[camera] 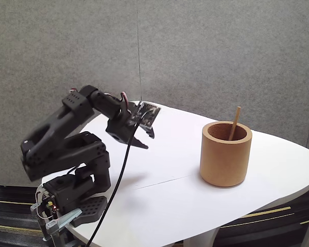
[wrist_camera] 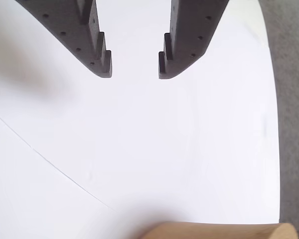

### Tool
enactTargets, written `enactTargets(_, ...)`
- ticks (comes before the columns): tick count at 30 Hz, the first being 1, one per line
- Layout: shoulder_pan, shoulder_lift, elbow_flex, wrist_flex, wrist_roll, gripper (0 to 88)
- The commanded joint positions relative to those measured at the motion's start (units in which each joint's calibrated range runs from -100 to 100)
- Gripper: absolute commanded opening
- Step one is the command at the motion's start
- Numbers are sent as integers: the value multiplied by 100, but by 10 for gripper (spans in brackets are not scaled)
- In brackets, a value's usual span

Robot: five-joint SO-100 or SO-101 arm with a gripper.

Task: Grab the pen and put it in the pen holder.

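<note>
fixed view, pen (camera: 235,123) standing in pen holder (camera: 225,154), gripper (camera: 142,139) empty, jaws apart

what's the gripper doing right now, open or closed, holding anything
Gripper: open, holding nothing; a clear gap shows between its fingers in the wrist view. The pen stands in the pen holder.

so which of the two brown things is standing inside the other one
The pen: the thin stick leaning inside the pen holder, the thick-walled tan cup on the table.
</note>
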Motion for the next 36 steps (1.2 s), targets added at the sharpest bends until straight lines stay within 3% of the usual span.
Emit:
enactTargets(1, 17, -573, 487, 780, -488, 128)
enactTargets(4, 17, -638, 857, 1068, -688, 128)
enactTargets(13, 31, -646, 1796, 992, -688, 127)
enactTargets(36, -27, -678, 1805, 992, -661, 127)
